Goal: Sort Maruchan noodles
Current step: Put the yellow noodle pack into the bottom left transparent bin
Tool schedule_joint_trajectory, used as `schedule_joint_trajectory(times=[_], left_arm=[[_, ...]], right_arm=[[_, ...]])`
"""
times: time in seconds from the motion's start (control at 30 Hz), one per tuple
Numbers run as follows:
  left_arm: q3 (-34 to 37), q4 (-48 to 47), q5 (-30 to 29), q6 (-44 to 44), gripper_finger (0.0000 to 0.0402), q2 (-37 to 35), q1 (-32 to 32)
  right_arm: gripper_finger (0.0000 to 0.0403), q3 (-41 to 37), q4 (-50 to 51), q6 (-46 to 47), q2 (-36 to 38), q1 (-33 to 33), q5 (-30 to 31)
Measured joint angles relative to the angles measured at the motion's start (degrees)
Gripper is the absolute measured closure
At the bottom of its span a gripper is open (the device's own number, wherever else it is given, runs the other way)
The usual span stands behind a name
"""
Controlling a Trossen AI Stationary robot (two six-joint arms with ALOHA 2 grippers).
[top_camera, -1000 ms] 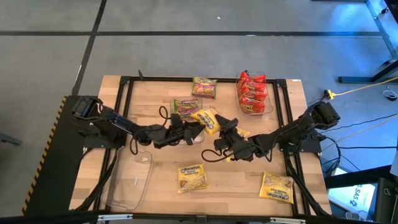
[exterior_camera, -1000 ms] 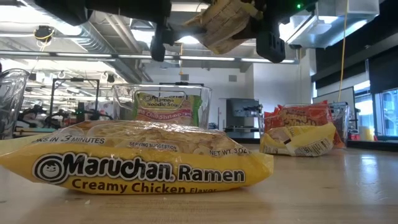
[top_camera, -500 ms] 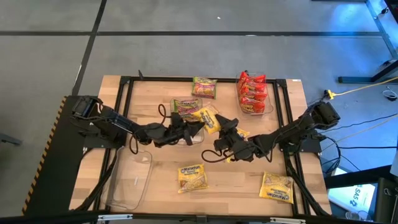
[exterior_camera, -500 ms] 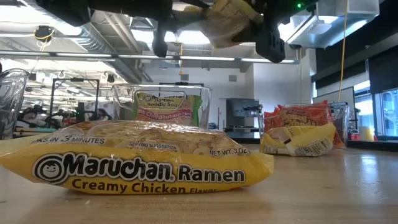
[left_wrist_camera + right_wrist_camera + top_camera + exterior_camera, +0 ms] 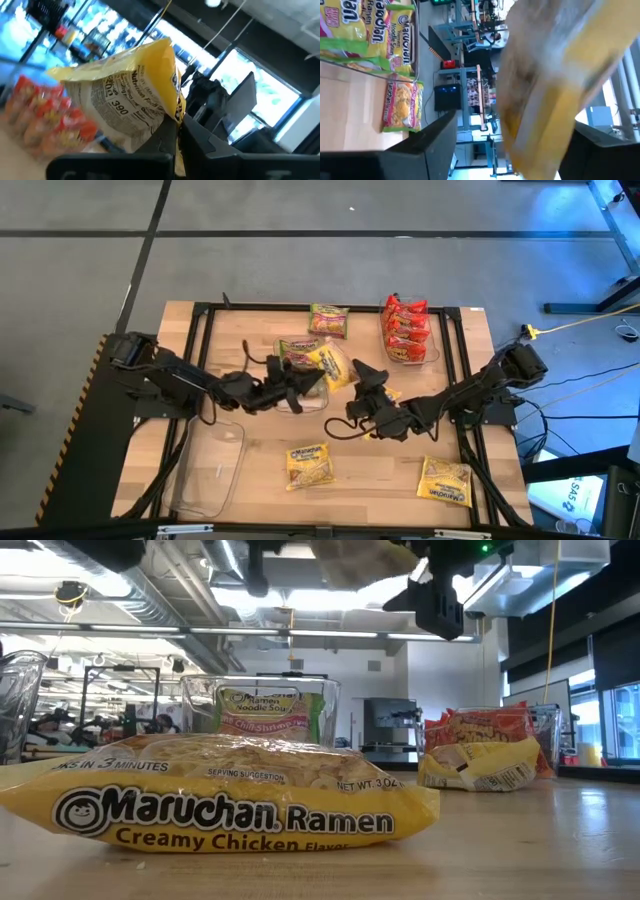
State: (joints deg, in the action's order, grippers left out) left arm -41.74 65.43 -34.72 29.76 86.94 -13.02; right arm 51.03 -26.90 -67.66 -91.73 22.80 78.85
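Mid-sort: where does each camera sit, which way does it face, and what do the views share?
High: above the table, straight down; both arms, left pincer gripping the yellow packet.
Low: table height, level across; Creamy Chicken packet foremost, arms at top.
Left wrist: on left arm, past its fingers at that packet.
Right wrist: on right arm, through the open right pincer.
Shared: the yellow packet, in all four.

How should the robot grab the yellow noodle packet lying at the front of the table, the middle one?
The yellow Creamy Chicken packet lies flat and alone on the table. It is probably best to come straight down from above and pinch across its shorter width, near the middle; its flat pose leaves no raised edge.
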Motion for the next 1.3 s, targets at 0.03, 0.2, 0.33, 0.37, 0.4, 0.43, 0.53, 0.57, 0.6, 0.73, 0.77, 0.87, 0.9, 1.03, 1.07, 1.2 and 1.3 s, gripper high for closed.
schedule_joint_trajectory(times=[0.03, 0.2, 0.33, 0.37, 0.4, 0.43, 0.53, 0.57, 0.6, 0.73, 0.77, 0.87, 0.9, 1.03, 1.07, 1.2, 1.3], left_arm=[[0.00, -0.23, 0.03, -1.66, 0.0397, -1.13, 0.00], [-0.02, -7.69, 0.07, -9.22, 0.0398, -9.71, -0.88], [-0.04, -20.94, 0.31, -10.86, 0.0397, -17.52, -1.63], [-0.04, -24.53, 0.35, -10.82, 0.0397, -19.29, -1.95], [-0.04, -27.89, 0.57, -10.82, 0.0397, -20.99, -2.30], [-0.04, -31.17, 1.05, -10.62, 0.0397, -22.70, -2.70], [-0.04, -41.67, 2.66, -8.24, 0.0399, -27.11, -3.95], [-0.04, -44.90, 3.22, -7.48, 0.0399, -28.32, -4.37], [-0.04, -48.27, 4.08, -6.79, 0.0399, -29.49, -4.80], [-0.04, -61.94, 8.61, -5.18, 0.0399, -33.05, -6.33], [-0.04, -64.84, 9.57, -4.07, 0.0399, -33.53, -6.86], [-0.04, -71.39, 14.31, -0.56, 0.0399, -34.34, -8.01], [-0.04, -72.85, 16.55, 0.32, 0.0399, -34.55, -8.32], [-0.04, -77.81, 25.56, 3.76, 0.0399, -34.80, -9.43], [-0.04, -79.46, 27.38, 4.66, 0.0399, -35.12, -9.62], [-1.22, -88.22, 33.35, 10.76, 0.0399, -36.06, -10.10], [-5.29, -99.92, 36.42, 15.24, 0.0400, -36.00, -10.45]], right_arm=[[0.0148, 0.00, 0.03, 0.02, 0.22, 0.37, 0.24], [0.0150, 0.00, 0.00, 0.11, 1.52, 1.67, 0.12], [0.0150, 0.00, 0.01, 1.18, 2.13, 2.52, -0.37], [0.0150, 0.00, 0.02, 1.89, 2.13, 2.91, -0.67], [0.0150, 0.00, 0.12, 2.95, 2.13, 3.24, -0.86], [0.0150, 0.00, 0.12, 3.93, 2.13, 3.53, -0.95], [0.0150, 0.00, 1.26, 8.47, 2.13, 4.66, -2.67], [0.0150, 0.00, 1.88, 10.80, 2.13, 5.02, -3.81], [0.0150, 0.00, 2.43, 13.29, 2.13, 5.47, -5.18], [0.0150, 0.00, 4.69, 27.12, 2.13, 6.74, -13.58], [0.0150, 0.00, 5.97, 31.40, 2.15, 6.97, -16.66], [0.0150, 0.00, 10.31, 43.89, 2.13, 6.97, -26.90], [0.0150, 0.00, 11.82, 47.88, 2.13, 6.94, -30.58], [0.0150, -0.06, 17.00, 61.00, 1.74, 6.70, -44.38], [0.0150, -0.13, 17.55, 62.89, 1.64, 6.79, -46.84], [0.0150, -0.20, 19.07, 69.14, 0.40, 6.87, -53.60], [0.0150, -0.12, 19.86, 72.20, -0.35, 6.87, -55.97]])
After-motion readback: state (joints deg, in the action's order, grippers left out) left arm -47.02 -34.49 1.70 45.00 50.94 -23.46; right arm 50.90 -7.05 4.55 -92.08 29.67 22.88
